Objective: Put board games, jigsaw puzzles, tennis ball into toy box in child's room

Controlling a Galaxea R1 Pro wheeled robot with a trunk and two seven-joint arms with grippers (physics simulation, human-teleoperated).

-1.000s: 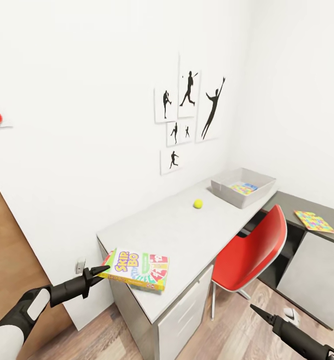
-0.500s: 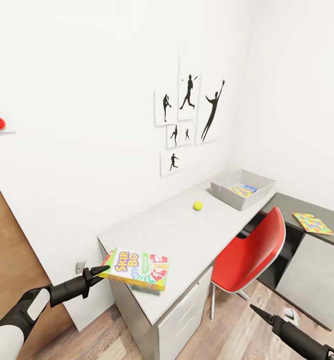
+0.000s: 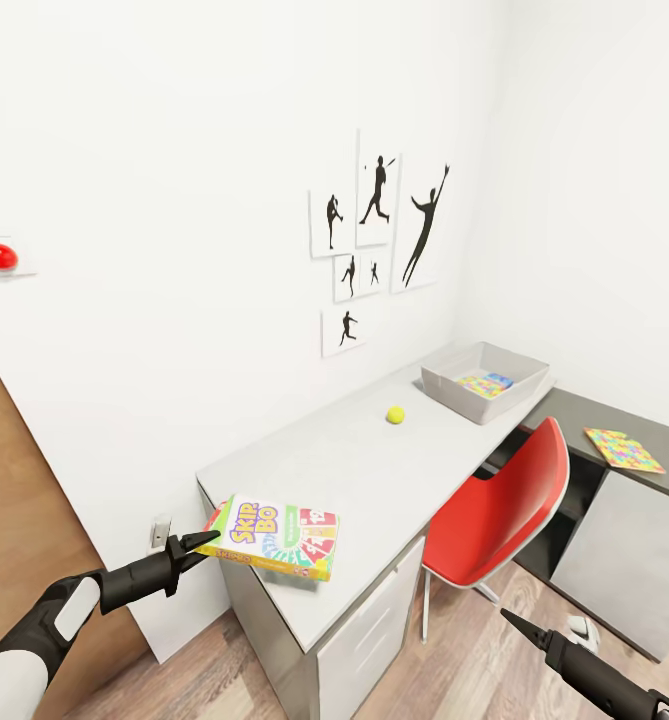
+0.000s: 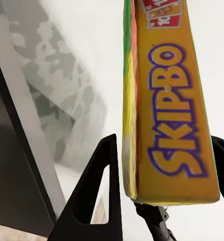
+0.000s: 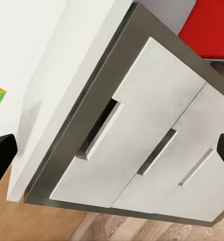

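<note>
Your left claw (image 3: 202,545) has the yellow-white-green "SKIP BO" board game box (image 3: 274,538) pinched by one short end — in the left wrist view its fingers (image 4: 94,191) sit on either side of the box's (image 4: 167,108) edge. The box hangs out flat over the near corner of the long light grey counter (image 3: 374,470); whether it touches the top, you cannot tell.

Risk one: an end grip on a long flat box gives it leverage, so a fast swing could twist it loose.

Risk two: the shallow light grey toy box (image 3: 484,378) sits at the counter's far end, with the small yellow-green tennis ball (image 3: 396,414) between — a low carry may knock the ball rolling.

The red chair (image 3: 499,510) crowds the approach alongside the counter.

Your right claw (image 3: 522,627) hangs low, holding nothing, its fingers spread wide in the right wrist view, facing the drawer fronts (image 5: 142,150).

A multicoloured jigsaw square (image 3: 624,450) lies on the dark desk (image 3: 634,420) beyond.
</note>
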